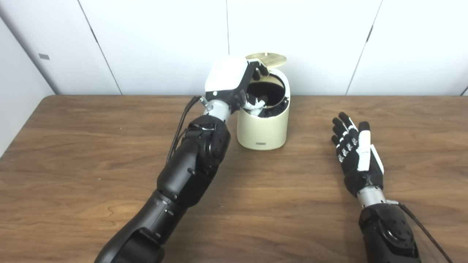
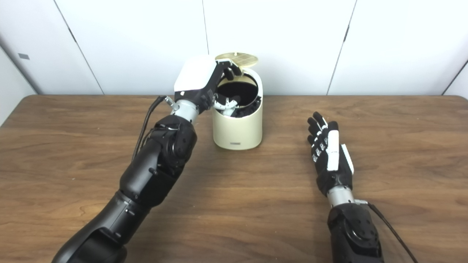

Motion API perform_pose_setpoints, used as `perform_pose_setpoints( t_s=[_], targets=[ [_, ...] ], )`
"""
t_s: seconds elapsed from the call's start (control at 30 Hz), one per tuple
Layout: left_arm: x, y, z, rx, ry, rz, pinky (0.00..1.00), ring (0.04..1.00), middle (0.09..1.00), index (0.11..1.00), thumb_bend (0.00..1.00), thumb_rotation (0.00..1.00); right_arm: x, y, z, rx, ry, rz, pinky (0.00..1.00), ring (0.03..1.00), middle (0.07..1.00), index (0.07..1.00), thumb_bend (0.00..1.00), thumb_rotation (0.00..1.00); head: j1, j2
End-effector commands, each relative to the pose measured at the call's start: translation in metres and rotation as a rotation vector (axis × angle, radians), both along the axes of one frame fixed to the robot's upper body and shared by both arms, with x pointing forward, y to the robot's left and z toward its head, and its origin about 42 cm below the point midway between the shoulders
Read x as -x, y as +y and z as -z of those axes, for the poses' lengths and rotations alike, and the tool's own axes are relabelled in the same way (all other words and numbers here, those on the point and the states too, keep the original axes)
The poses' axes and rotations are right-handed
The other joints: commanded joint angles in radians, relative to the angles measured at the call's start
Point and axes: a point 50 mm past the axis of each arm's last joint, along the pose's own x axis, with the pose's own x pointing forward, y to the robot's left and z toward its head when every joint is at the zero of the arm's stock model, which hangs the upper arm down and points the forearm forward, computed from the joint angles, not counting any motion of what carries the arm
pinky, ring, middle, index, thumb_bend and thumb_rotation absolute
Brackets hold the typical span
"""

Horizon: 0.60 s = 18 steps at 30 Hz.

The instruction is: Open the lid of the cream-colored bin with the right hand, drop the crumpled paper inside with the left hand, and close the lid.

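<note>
The cream-colored bin (image 1: 261, 128) stands at the back middle of the table with its round lid (image 1: 266, 59) tipped up behind the opening. My left hand (image 1: 234, 82) hangs over the bin's left rim. Its fingers (image 1: 257, 71) curl near the lid and its thumb reaches down into the dark opening, with a gap between them. I see no crumpled paper between them or anywhere else; the bin's inside is too dark to read. My right hand (image 1: 354, 149) lies open on the table to the right of the bin, apart from it, holding nothing.
The wooden table (image 1: 91, 153) runs the full width of the view, with white wall panels (image 1: 157, 44) close behind the bin. My left forearm (image 1: 193, 160) crosses the table diagonally in front of the bin's left side.
</note>
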Motion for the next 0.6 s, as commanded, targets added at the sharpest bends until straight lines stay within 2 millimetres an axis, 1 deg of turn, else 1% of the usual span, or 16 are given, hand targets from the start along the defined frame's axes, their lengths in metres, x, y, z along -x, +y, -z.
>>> perform_pose_setpoints(
  t_s=[0.0, 0.07, 0.1, 0.13, 0.17, 0.2, 0.23, 0.27, 0.37, 0.57],
  targets=[
    [0.000, -0.008, -0.023, 0.020, -0.076, 0.043, 0.61, 0.708, 0.729, 0.678, 0.91, 0.00, -0.006, 0.002, -0.011, -0.005, -0.044, -0.004, 1.00, 0.980, 0.937, 0.934, 0.60, 1.00, 0.000, 0.000],
    [0.001, -0.008, -0.022, 0.024, -0.085, 0.042, 0.57, 0.650, 0.687, 0.644, 0.87, 0.00, -0.006, 0.001, -0.010, -0.005, -0.043, -0.004, 1.00, 0.980, 0.938, 0.934, 0.60, 1.00, 0.000, 0.000],
    [0.001, -0.008, -0.022, 0.033, -0.093, 0.044, 0.52, 0.600, 0.654, 0.569, 0.70, 0.02, -0.006, 0.001, -0.010, -0.003, -0.043, -0.004, 1.00, 0.981, 0.940, 0.934, 0.61, 1.00, 0.000, 0.000],
    [0.001, -0.008, -0.021, 0.046, -0.101, 0.045, 0.47, 0.500, 0.600, 0.510, 0.58, 0.01, -0.006, 0.000, -0.010, -0.002, -0.043, -0.004, 1.00, 0.981, 0.941, 0.935, 0.61, 1.00, 0.000, 0.000],
    [0.002, -0.007, -0.021, 0.065, -0.112, 0.047, 0.41, 0.474, 0.580, 0.494, 0.53, 0.00, -0.006, 0.000, -0.010, -0.003, -0.043, -0.004, 1.00, 0.981, 0.942, 0.935, 0.61, 1.00, 0.000, 0.000],
    [0.003, -0.007, -0.020, 0.086, -0.127, 0.049, 0.37, 0.456, 0.568, 0.488, 0.50, 0.00, -0.006, 0.000, -0.010, -0.005, -0.040, -0.001, 1.00, 0.981, 0.940, 0.934, 0.61, 1.00, 0.000, 0.000],
    [0.003, -0.006, -0.019, 0.100, -0.137, 0.050, 0.33, 0.437, 0.549, 0.483, 0.48, 0.00, -0.006, 0.000, -0.009, -0.006, -0.037, 0.001, 1.00, 0.975, 0.933, 0.927, 0.62, 1.00, 0.000, 0.000],
    [0.004, -0.005, -0.019, 0.115, -0.141, 0.052, 0.32, 0.431, 0.543, 0.481, 0.48, 0.00, -0.006, -0.001, -0.010, -0.005, -0.037, 0.004, 1.00, 0.974, 0.930, 0.924, 0.62, 1.00, 0.003, 0.003],
    [0.007, -0.004, -0.020, 0.145, -0.141, 0.054, 0.32, 0.443, 0.544, 0.486, 0.47, 0.00, -0.006, -0.001, -0.010, -0.001, -0.036, 0.003, 0.99, 0.971, 0.926, 0.921, 0.62, 1.00, 0.002, 0.003],
    [0.011, -0.001, -0.027, 0.161, -0.158, 0.065, 0.31, 0.431, 0.528, 0.504, 0.47, 0.00, -0.006, -0.002, -0.009, 0.001, -0.036, 0.005, 1.00, 0.983, 0.931, 0.920, 0.62, 1.00, 0.003, 0.005]
  ],
)
